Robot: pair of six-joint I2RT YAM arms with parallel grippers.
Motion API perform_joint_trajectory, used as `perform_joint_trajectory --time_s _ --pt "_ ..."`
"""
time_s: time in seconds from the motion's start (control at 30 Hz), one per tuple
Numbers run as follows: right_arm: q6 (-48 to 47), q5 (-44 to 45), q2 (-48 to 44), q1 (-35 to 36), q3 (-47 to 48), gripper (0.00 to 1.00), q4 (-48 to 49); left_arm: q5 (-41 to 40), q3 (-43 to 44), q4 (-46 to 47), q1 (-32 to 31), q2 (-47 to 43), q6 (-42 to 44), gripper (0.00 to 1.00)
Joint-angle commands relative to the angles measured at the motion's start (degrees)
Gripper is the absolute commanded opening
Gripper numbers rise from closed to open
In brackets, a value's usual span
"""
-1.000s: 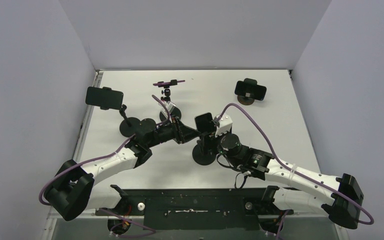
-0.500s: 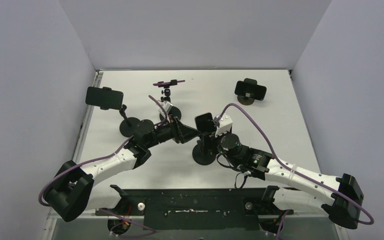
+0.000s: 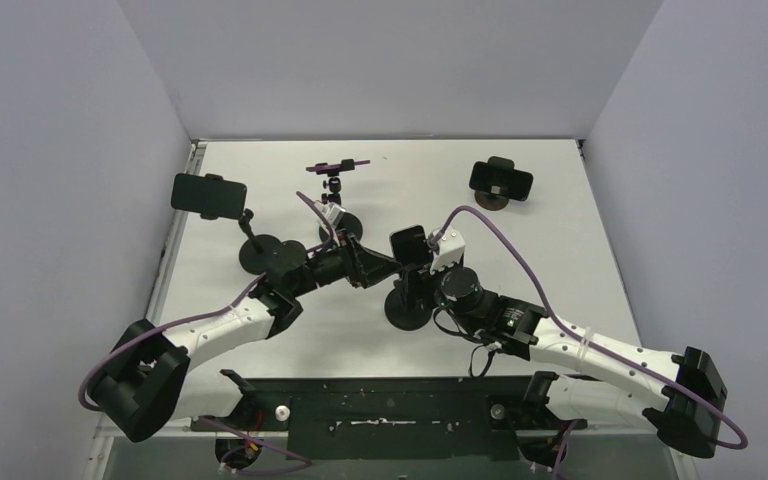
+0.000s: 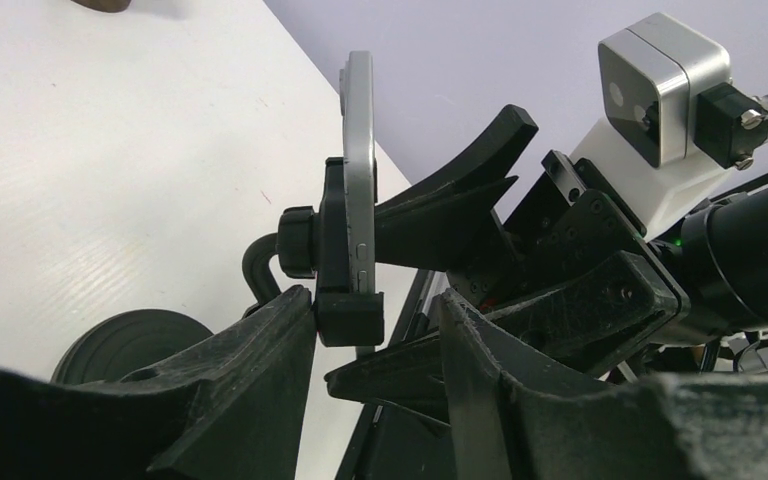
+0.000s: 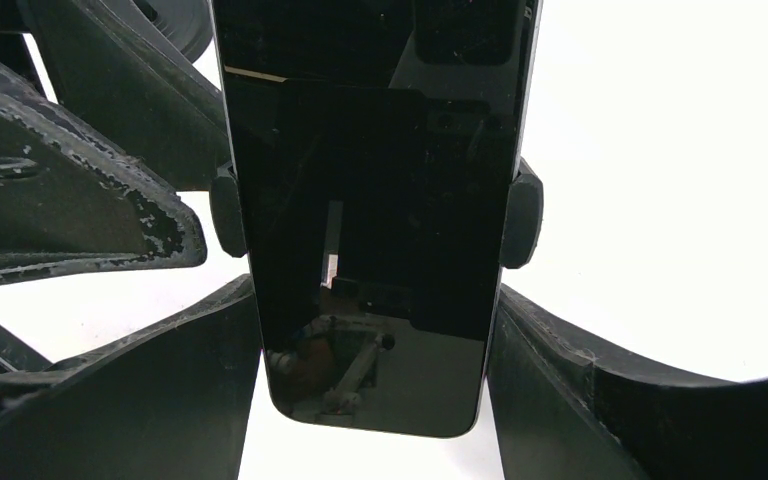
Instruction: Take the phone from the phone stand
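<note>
- At mid-table the phone stands upright in the phone stand. Seen from above, both arms crowd in on it, so the stand's stem is mostly hidden.
- From the right wrist, the phone's upper end is cut off by the frame. Its dark screen shows only murky reflections.
- From the left wrist, the phone is edge-on, a thin silver strip. The stand's clamp is against its back and part of the round base shows at lower left on the table.
- The right gripper has its fingers on the phone's two long edges, below the clamp's side ears. No gap shows on either side, so it reads as closed on the phone.
- The left gripper has its fingers spread, with the clamp's lower foot between them. One finger is right against the foot and the other stands apart, so it grips nothing.
- The left arm stretches from the near-left corner diagonally to the centre, its wrist low and pointing right.
- The right arm comes from the near-right corner with its elbow bent, its wrist turned towards the phone. The two grippers face each other across the stand.
- Further back stand three more holders: a black phone at far left, a purple phone and a black phone at far right.
</note>
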Motion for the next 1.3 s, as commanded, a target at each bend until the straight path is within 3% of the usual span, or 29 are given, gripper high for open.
perform_joint_trajectory --time_s 0.0,0.13,0.27,0.4,0.6,0.87,1.07,1.27 --pt "0.22 1.67 0.34 -0.21 1.68 0.27 2.09 1.75 0.74 4.52 -0.38 0.85 0.23 0.46" --pt "0.29 1.58 0.38 -0.21 1.69 0.27 1.92 2.21 2.01 2.04 -0.69 1.71 1.47 0.43" --pt "0.33 1.58 0.36 -0.2 1.69 0.27 1.86 2.66 2.25 1.83 -0.78 2.35 1.89 0.25" --pt "0.27 1.05 0.06 -0.21 1.33 0.23 1.98 1.77 1.07 4.04 -0.63 1.87 1.36 0.0" --pt "2.46 -1.35 -1.9 -0.96 -1.82 0.0 4.56 -0.46 -4.05 17.74 -0.56 3.27 -4.28 0.0" --pt "6.6 -5.98 -4.35 -3.2 -6.21 0.0 9.3 -3.79 -8.11 33.02 -0.51 8.79 -10.72 0.0" --pt "7.79 -8.22 -5.58 -4.91 -8.02 0.0 10.42 -5.92 -9.82 37.23 -0.43 10.5 -11.98 0.0" --pt "8.58 -9.31 -6.41 -5.53 -9.08 0.0 10.58 -7.27 -10.71 35.82 -0.52 9.05 -10.46 0.0"
